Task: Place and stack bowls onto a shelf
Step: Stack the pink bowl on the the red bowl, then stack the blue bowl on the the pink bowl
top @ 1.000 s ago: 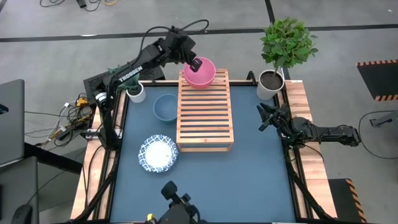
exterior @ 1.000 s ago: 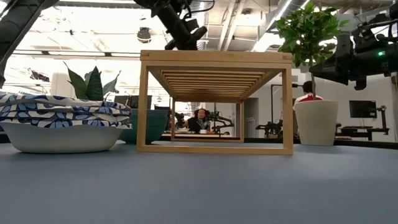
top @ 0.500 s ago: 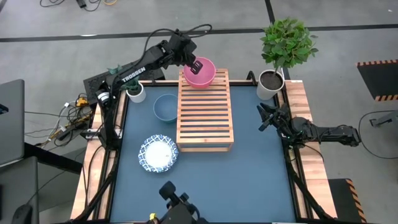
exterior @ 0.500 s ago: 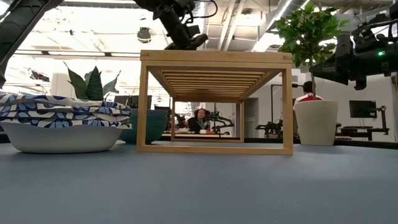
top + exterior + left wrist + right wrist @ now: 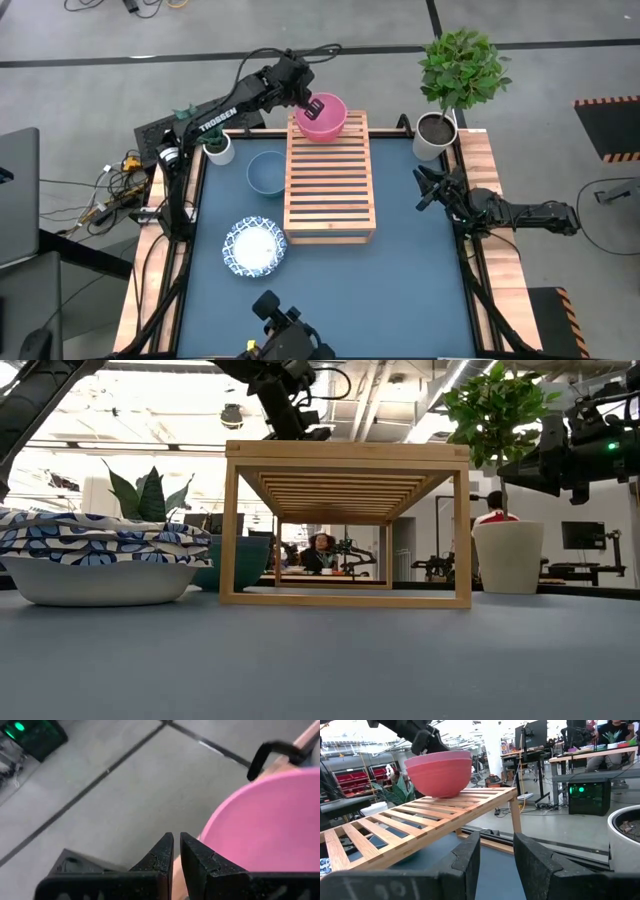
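The pink bowl (image 5: 325,120) stands by its base on the far end of the slatted wooden shelf (image 5: 330,190); it also shows in the right wrist view (image 5: 440,770). My left gripper (image 5: 316,105) is shut and hangs over the left part of the bowl's opening. The teal-green bowl (image 5: 266,172) sits on the table left of the shelf. The blue-and-white patterned bowls (image 5: 255,246) sit nested near the table's left front (image 5: 100,560). My right gripper (image 5: 425,188) is open and empty at the table's right edge (image 5: 496,852). My left gripper's shut fingers (image 5: 197,862) stand just above the pink bowl's rim, coming slanting down from the far left. I cannot tell whether they touch it. The bowl sits upright on the shelf.
A white pot with a leafy tree (image 5: 435,135) stands at the far right corner. A small white pot (image 5: 218,148) stands at the far left. The near half of the shelf top (image 5: 330,215) is bare. People sit in the room behind the table (image 5: 322,550).
My left gripper has tipped slightly while staying over the left part of the pink bowl's opening. The bowl has kept its place on the shelf.
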